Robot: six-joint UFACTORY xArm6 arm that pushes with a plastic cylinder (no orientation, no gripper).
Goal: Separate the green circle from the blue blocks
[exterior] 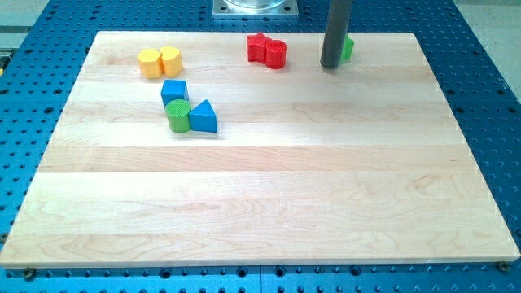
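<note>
A green circle [177, 115] sits at the board's upper left, touching a blue cube [173, 90] just above it and a blue triangle [203, 117] at its right. My tip [330, 64] rests on the board near the view's top, right of centre, far to the right of these blocks. It stands right against a second green block [348, 48], which the rod mostly hides.
Two yellow blocks [159, 61] sit together at the upper left, above the blue cube. Two red blocks [266, 50] sit together at the top centre, left of my tip. The wooden board [269, 187] lies on a blue perforated table.
</note>
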